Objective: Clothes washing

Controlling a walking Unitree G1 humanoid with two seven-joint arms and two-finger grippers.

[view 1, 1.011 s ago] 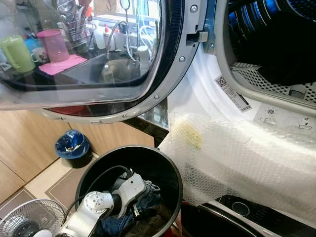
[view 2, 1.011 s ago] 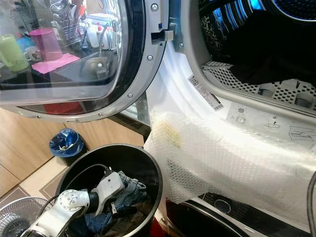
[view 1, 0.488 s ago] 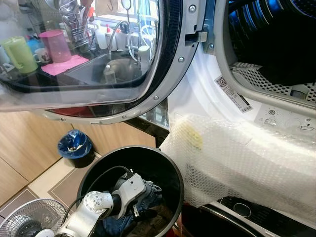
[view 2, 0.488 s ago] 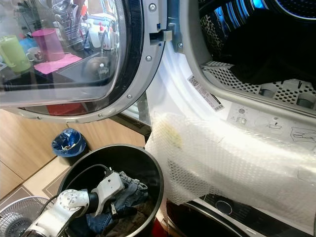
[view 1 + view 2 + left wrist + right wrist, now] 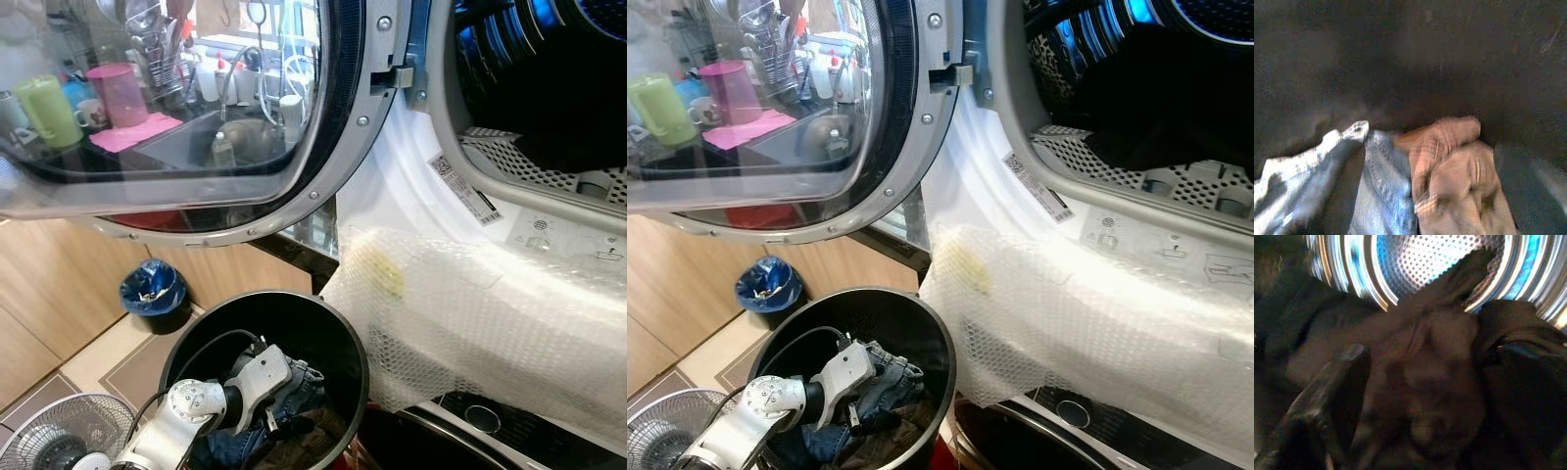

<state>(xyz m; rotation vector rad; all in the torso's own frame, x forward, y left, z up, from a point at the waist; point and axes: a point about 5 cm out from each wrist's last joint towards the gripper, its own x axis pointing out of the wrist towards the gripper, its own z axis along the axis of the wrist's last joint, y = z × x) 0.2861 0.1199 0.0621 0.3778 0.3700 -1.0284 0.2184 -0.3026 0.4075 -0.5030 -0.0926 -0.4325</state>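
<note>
A black round bin stands on the floor below the open washer door. It holds blue jeans and a brown garment. My left arm reaches down into the bin, and the left gripper is just over the clothes. The washer drum lies at the upper right with dark clothes inside. My right gripper is inside the drum, pressed against a dark brown garment in front of the shiny perforated wall.
Bubble wrap drapes over the washer's front below the drum opening. A small blue-lined waste bin sits by the wooden cabinets. A white fan stands at the lower left. A kitchen sink shows through the door glass.
The head view has drifted slightly. My left arm stays in the bin in the same pose, and the clothes have not visibly moved.
</note>
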